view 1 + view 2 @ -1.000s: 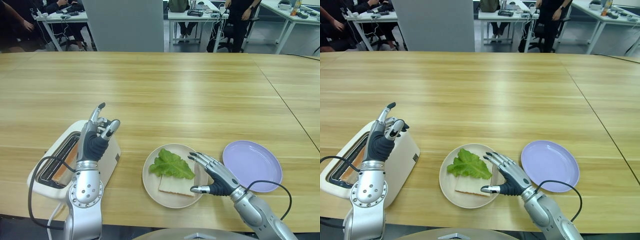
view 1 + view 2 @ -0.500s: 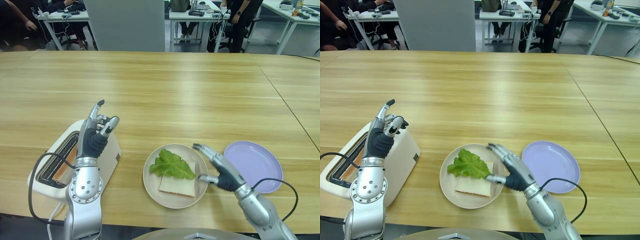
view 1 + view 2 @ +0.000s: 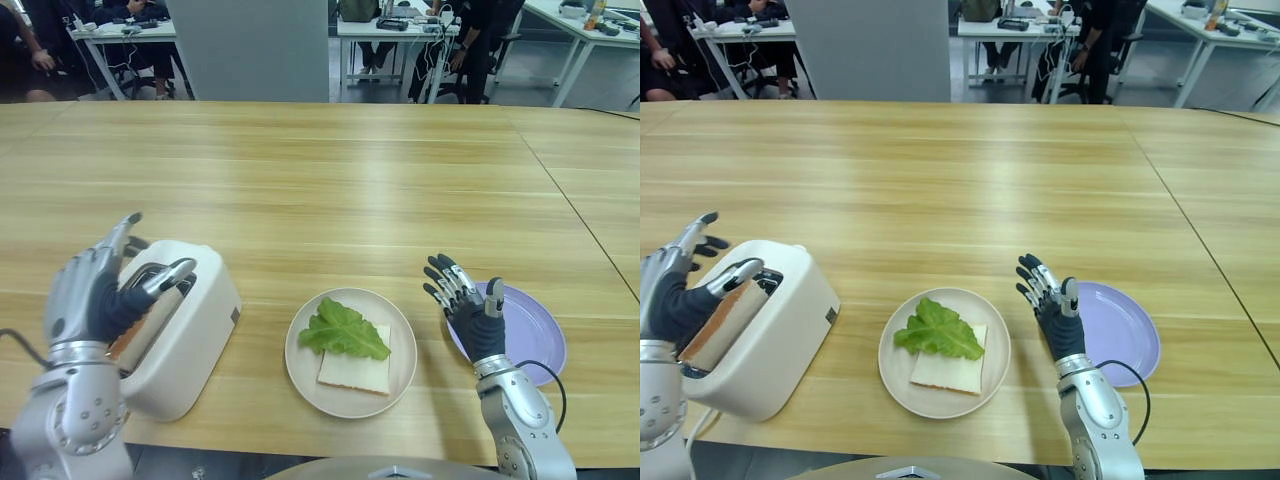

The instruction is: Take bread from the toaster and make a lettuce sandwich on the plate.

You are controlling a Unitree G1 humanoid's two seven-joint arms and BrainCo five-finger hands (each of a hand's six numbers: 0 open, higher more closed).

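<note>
A cream toaster point(image 3: 190, 340) stands at the table's front left. A slice of toast point(image 3: 722, 327) sticks up from its slot. My left hand point(image 3: 90, 300) is over the slot with fingers spread, palm on one side of the toast and thumb on the other; it has not closed on the slice. On the beige plate point(image 3: 300, 375) lies a bread slice point(image 3: 355, 372) with a green lettuce leaf point(image 3: 343, 330) on top. My right hand point(image 3: 468, 315) stands upright and open just right of that plate, holding nothing.
A lilac plate point(image 3: 530, 335) with nothing on it sits behind my right hand near the front right. The wooden table stretches far back, with a seam running along its right side. Desks and chairs stand beyond the far edge.
My left hand has moved left over the toaster slot and spread around the toast. My right hand has pulled off the beige plate to the right and turned upright.
</note>
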